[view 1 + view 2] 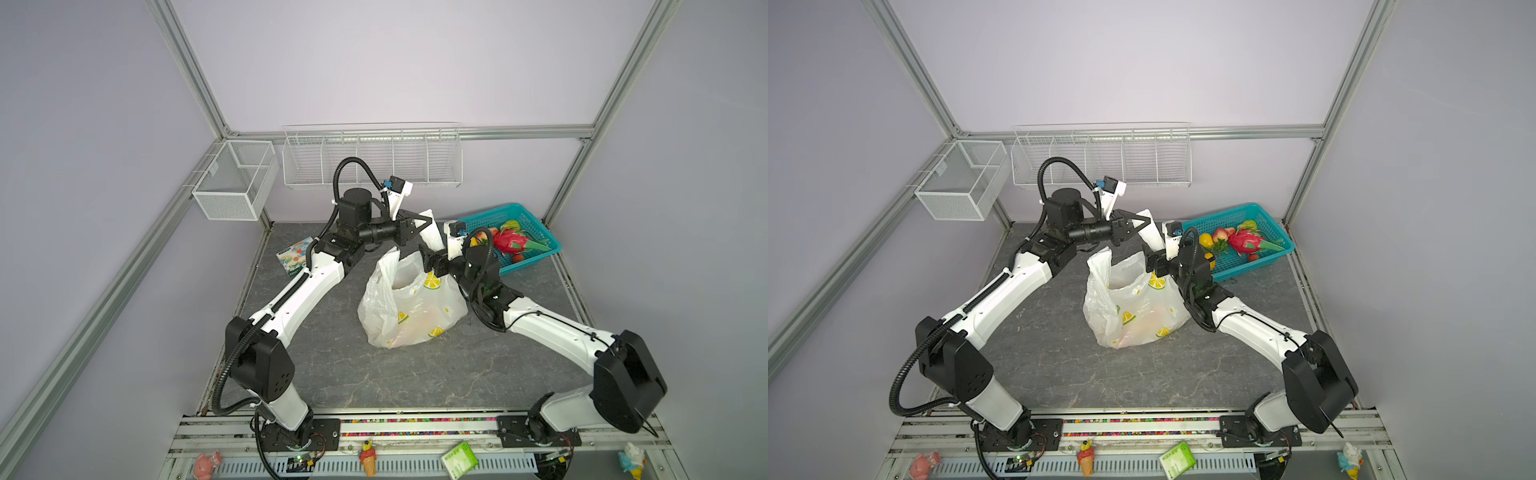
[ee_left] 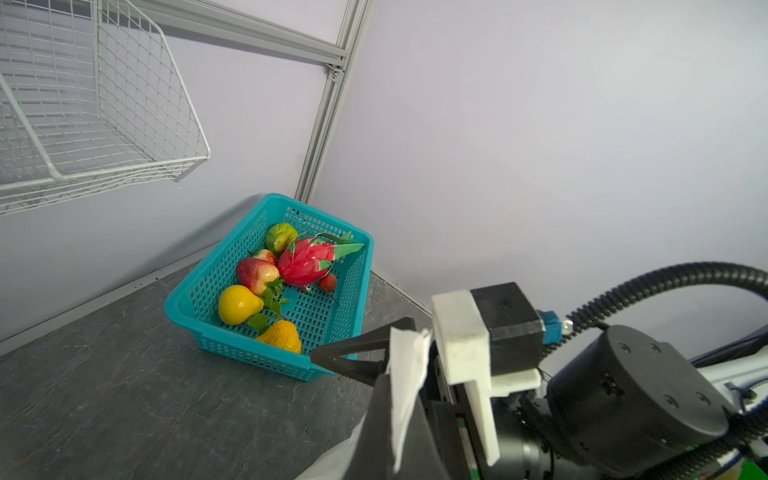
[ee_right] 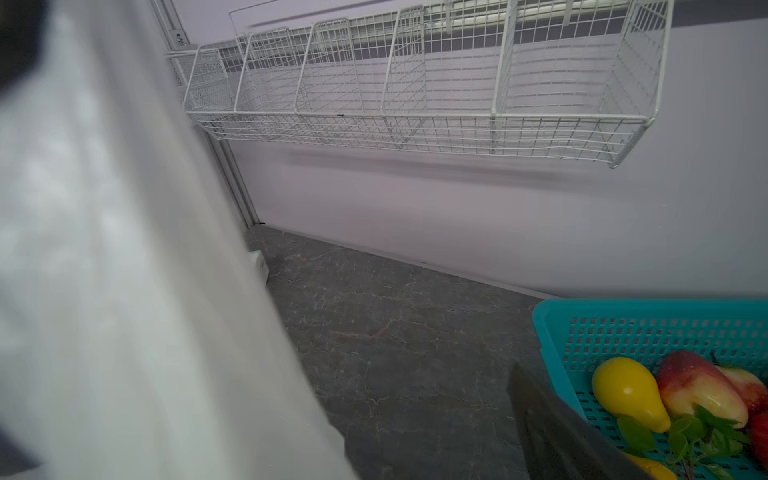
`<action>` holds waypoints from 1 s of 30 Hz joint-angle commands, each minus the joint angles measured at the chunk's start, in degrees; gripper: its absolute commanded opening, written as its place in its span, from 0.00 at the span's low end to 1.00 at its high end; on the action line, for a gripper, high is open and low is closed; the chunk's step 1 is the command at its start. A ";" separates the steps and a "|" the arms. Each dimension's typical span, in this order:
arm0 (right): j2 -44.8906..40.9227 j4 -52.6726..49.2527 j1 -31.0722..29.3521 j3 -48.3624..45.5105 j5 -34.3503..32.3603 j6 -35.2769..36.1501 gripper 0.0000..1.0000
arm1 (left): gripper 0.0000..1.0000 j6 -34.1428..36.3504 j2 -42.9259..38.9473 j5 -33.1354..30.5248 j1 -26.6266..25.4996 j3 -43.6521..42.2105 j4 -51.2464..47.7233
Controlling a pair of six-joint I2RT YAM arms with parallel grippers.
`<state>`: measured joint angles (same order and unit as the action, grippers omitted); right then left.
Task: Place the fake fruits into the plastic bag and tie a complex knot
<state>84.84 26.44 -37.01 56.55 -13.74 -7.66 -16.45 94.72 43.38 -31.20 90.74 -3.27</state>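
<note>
The left gripper (image 1: pixel 419 225) is shut on 1 handle loop (image 1: pixel 430 232) of the plastic bag (image 1: pixel 409 309), holding that white strip up above the bag's mouth at the back. In the left wrist view its black fingers (image 2: pixel 353 359) meet at the tips with the crumpled handle film (image 2: pixel 409 374) pinched between them.

The right gripper (image 1: pixel 430 261) sits just beside the bag's upper right edge, next to a printed lemon slice. In the right wrist view 1 dark finger (image 3: pixel 540 424) stands well away from the blurred white bag film (image 3: pixel 124 249) that fills the other side, so the jaws are spread wide and grip nothing.

In both top views the bag stands in the middle of the grey table (image 1: pixel 332 365) with its mouth open; its second handle loop (image 1: pixel 1102 259) stands free on the left side. A pale orange fruit (image 1: pixel 1144 326) shows faintly through the film at the bottom of the bag. The 2 handles are apart and no knot is tied.

The other fake fruits lie in the teal lattice basket (image 2: pixel 232 257) at the back right of the table: a pink dragon fruit (image 2: pixel 307 264), a yellow pear-shaped fruit (image 2: pixel 237 305), a red-yellow fruit (image 2: pixel 255 274), a green fruit (image 2: pixel 280 237), a small red fruit (image 2: pixel 328 282) and an orange-yellow one (image 2: pixel 282 336)
</note>
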 commanded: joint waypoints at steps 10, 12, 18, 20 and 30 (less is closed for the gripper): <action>2.87 3.80 -0.40 -7.71 -5.13 1.80 0.60 | 0.00 -2.56 -3.89 -2.27 0.99 0.08 0.43; 1.26 3.03 -0.37 -9.35 -3.82 1.81 0.52 | 0.00 -1.83 -4.07 -3.06 1.39 -0.03 -0.40; 0.28 1.12 -0.42 -11.59 -2.66 1.39 0.41 | 0.00 -2.36 -3.68 -4.40 2.09 -0.06 -0.53; 0.23 1.11 -0.42 -11.91 -2.15 1.14 0.39 | 0.00 -2.37 -3.43 -4.22 2.10 0.03 -0.59; -4.82 -8.85 1.23 -6.56 12.00 5.91 0.78 | 0.00 2.48 -1.98 1.39 2.11 1.56 -4.01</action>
<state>82.72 24.67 -37.01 48.18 -8.54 -4.78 -16.69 93.95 42.65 -29.63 90.13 -8.03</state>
